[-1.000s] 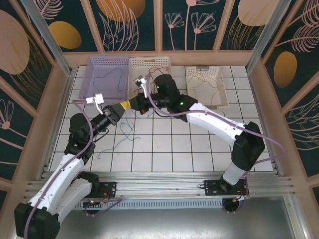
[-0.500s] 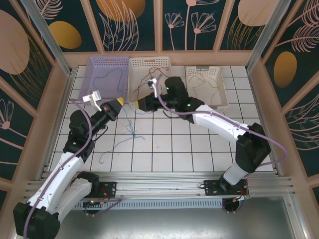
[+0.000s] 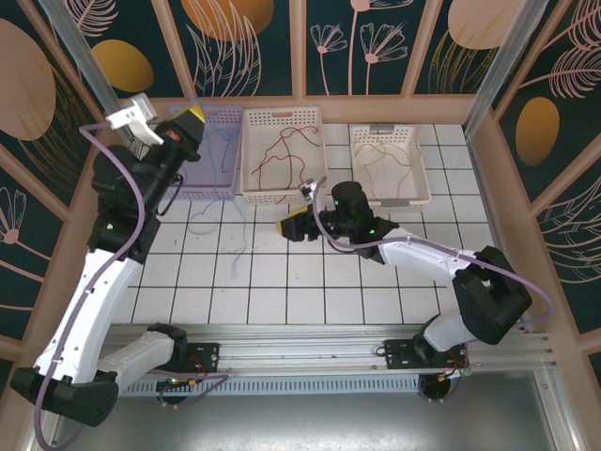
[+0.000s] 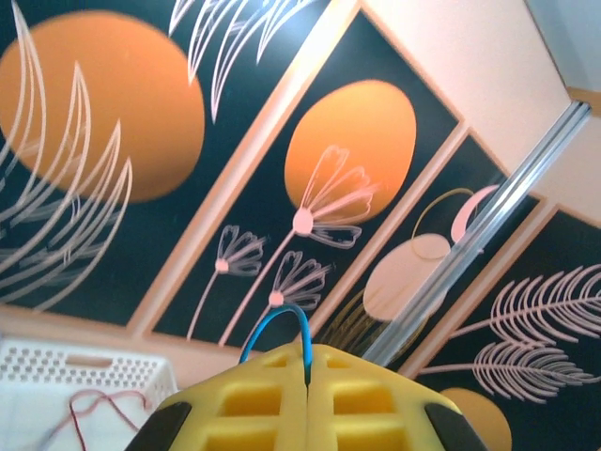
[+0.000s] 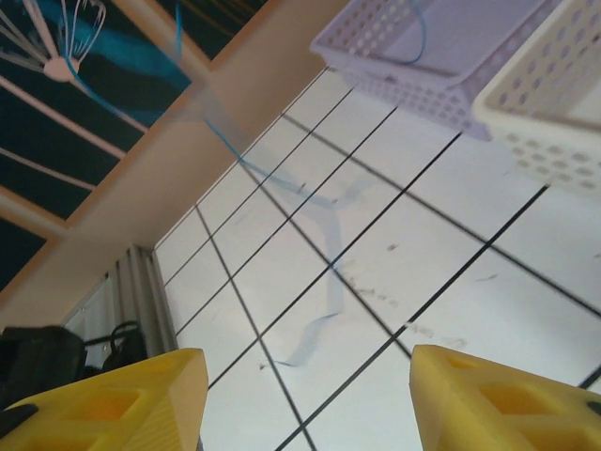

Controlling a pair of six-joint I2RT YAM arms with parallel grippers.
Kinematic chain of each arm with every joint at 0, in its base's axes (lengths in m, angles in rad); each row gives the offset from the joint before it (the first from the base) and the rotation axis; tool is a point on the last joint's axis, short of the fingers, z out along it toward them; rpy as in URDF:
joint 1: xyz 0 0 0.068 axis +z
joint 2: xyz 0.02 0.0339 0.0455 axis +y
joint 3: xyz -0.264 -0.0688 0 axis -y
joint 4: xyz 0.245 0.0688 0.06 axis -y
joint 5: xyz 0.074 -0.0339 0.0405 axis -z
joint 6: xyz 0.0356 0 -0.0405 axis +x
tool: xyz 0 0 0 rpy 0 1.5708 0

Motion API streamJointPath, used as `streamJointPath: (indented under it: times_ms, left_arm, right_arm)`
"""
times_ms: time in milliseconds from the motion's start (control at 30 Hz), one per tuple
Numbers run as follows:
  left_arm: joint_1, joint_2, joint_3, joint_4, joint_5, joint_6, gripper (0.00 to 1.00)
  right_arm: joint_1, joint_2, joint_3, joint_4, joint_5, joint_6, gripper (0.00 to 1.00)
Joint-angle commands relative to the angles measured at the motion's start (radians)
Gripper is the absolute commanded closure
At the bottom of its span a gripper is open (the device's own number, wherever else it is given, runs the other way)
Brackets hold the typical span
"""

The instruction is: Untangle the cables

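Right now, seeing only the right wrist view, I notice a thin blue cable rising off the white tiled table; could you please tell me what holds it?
Observer: The left gripper is shut on that thin blue cable; a small loop pokes out above its yellow fingers.
Operator: Thank you. Where is that gripper?
Observer: Raised high, in the top view near the far left corner of the lilac plastic basket.
Operator: What is inside the white plastic basket?
Observer: A thin red cable.
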Motion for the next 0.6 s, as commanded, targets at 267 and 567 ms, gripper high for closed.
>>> streamJointPath:
  times_ms: [267,567]
  left_arm:
    - [-0.001,0.105,0.245,-0.105,-0.026,0.063,1.00]
    - [0.000,0.152,0.287,-0.098,0.012,0.030,1.00]
  right_arm:
    - [0.099,0.109,-0.042,0.444,0.004,0.019,0.36]
    - [0.106,0.229,0.021,0.579,0.166,0.027,0.33]
